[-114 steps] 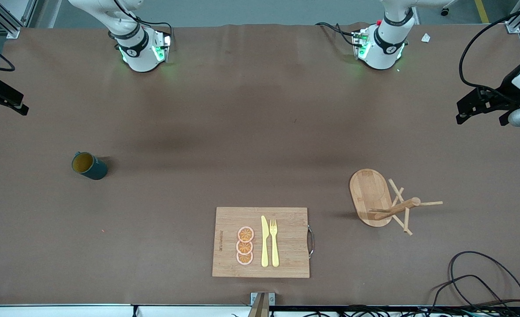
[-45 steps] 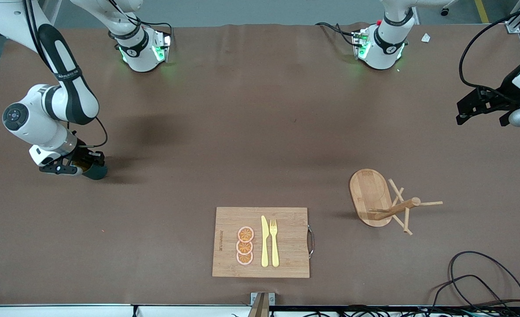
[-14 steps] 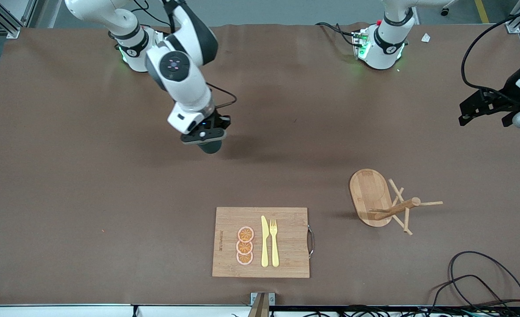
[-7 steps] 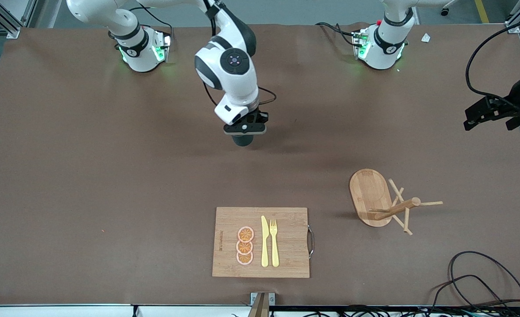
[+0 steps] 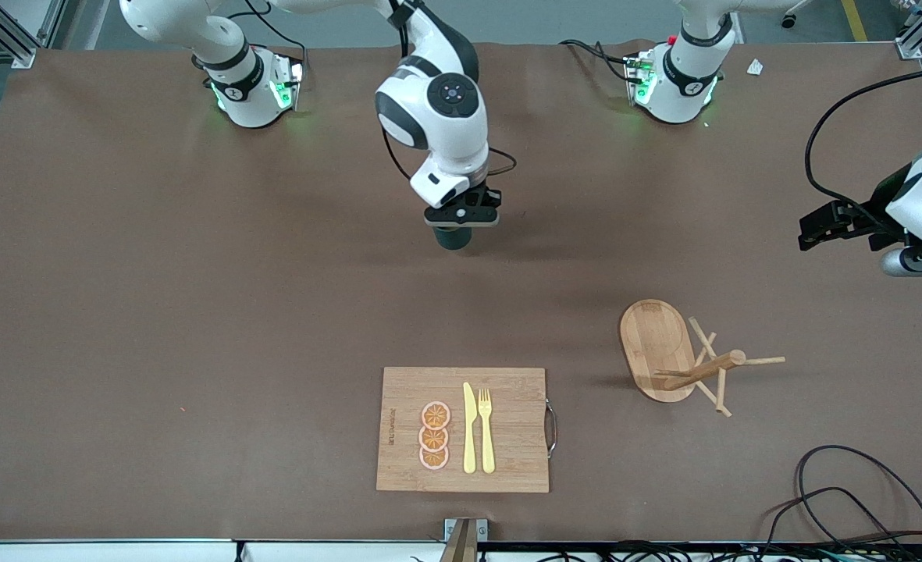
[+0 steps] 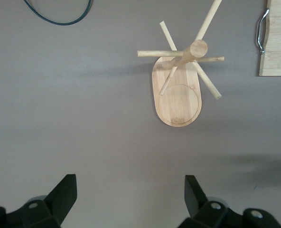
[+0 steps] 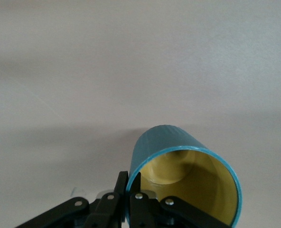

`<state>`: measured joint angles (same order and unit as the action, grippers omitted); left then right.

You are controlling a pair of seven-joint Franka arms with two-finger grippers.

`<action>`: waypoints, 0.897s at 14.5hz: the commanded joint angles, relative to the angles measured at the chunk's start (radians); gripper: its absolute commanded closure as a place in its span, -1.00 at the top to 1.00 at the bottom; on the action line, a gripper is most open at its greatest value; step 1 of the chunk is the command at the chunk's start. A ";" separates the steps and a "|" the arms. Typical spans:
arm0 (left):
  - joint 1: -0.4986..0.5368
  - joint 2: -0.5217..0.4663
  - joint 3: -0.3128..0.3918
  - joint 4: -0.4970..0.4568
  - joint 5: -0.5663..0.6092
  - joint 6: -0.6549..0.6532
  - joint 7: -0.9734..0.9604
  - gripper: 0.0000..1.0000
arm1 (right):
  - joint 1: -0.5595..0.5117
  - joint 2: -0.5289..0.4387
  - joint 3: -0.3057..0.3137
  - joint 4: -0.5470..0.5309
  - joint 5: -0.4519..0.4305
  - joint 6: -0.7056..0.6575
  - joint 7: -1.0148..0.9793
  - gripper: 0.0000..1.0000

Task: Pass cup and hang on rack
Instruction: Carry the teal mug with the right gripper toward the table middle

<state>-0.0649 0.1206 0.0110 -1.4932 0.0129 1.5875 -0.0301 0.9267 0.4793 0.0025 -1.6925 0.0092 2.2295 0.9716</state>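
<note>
My right gripper [image 5: 461, 218] is shut on the rim of the cup [image 5: 453, 237], a dark teal mug with a yellow inside, and holds it low over the middle of the table. In the right wrist view one finger is inside the cup [image 7: 178, 142] and one outside; its handle is hidden. The rack [image 5: 652, 343], a wooden mug tree on an oval base, stands toward the left arm's end, nearer the front camera. My left gripper [image 5: 835, 230] is open and empty over the table's left-arm end. The rack [image 6: 178, 95] shows ahead of its fingers [image 6: 64, 194].
A bamboo cutting board [image 5: 406, 390] with a yellow knife, fork and orange slices lies at the table's front edge; its handle end shows in the left wrist view [image 6: 278, 47]. A black cable [image 5: 820, 468] loops at the front corner by the rack.
My right gripper took the cup at the right arm's end and has carried it to the middle of the table. My left gripper has shifted a little inward and lower in the front view.
</note>
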 commanded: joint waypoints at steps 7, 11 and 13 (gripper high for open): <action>0.016 0.034 0.001 0.014 -0.016 -0.006 -0.039 1.00 | 0.073 0.189 -0.012 0.244 -0.074 -0.065 0.047 -0.99; 0.040 0.043 0.001 0.013 -0.079 -0.003 -0.059 1.00 | 0.077 0.211 -0.013 0.252 -0.075 -0.062 0.050 -0.99; 0.024 0.047 -0.002 0.014 -0.068 -0.003 -0.141 1.00 | 0.078 0.234 -0.013 0.272 -0.078 -0.062 0.049 -0.99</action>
<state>-0.0292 0.1603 0.0146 -1.4940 -0.0426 1.5875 -0.1003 0.9927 0.6827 -0.0024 -1.4641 -0.0425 2.1815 0.9957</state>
